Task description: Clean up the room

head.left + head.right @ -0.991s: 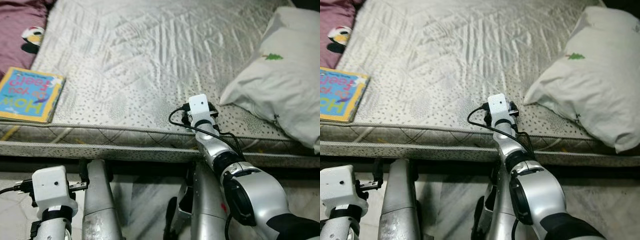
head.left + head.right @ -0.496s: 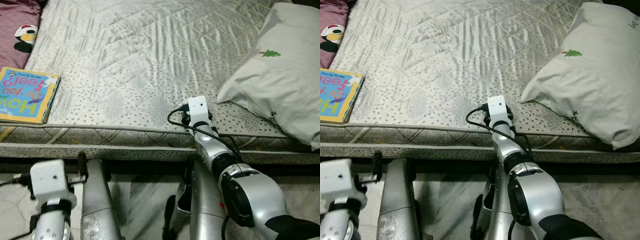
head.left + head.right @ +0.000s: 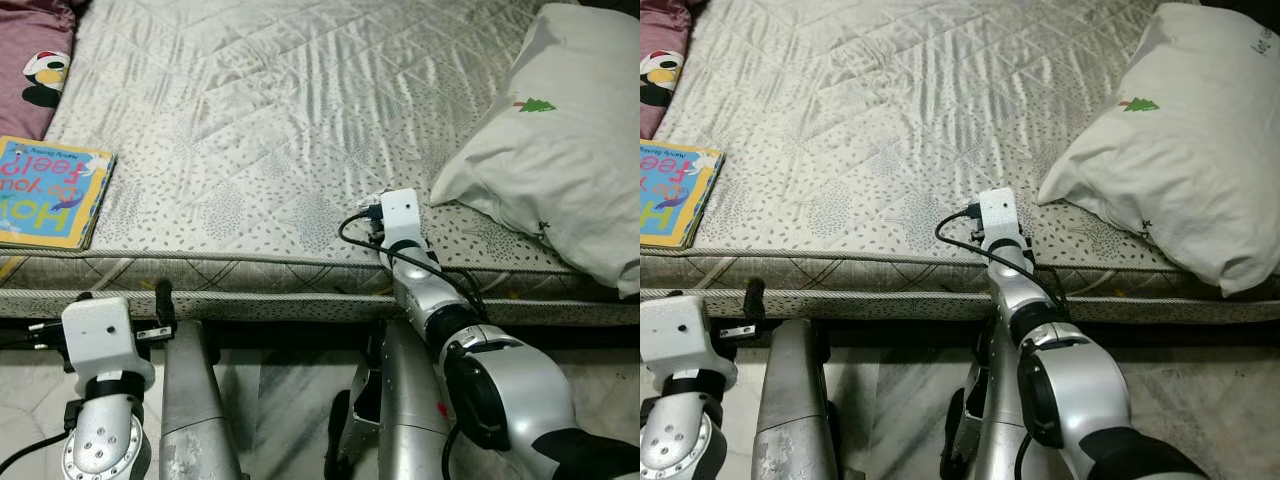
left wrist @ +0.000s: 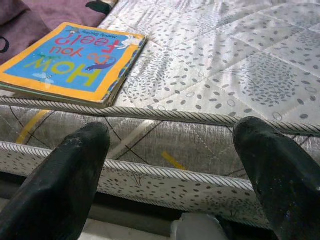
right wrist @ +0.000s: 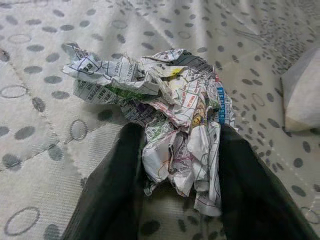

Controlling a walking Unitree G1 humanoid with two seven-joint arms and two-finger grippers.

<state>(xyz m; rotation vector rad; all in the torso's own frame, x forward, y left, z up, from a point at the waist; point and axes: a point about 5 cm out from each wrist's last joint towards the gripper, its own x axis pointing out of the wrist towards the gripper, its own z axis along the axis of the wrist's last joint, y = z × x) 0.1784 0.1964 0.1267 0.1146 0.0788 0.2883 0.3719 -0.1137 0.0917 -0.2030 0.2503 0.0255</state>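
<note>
R claw (image 5: 177,165) grips crumpled paper (image 5: 165,120).

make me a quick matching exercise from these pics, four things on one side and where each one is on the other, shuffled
Things:
1. picture book
2. pillow
3. crumpled paper
4. left tool

Places:
A. between the right tool's fingers, on the mattress
B. below the mattress edge, fingers apart
C. on the robot's left, at the mattress's near edge
D. on the robot's right of the mattress

Pairs: 1-C, 2-D, 3-A, 4-B
</note>
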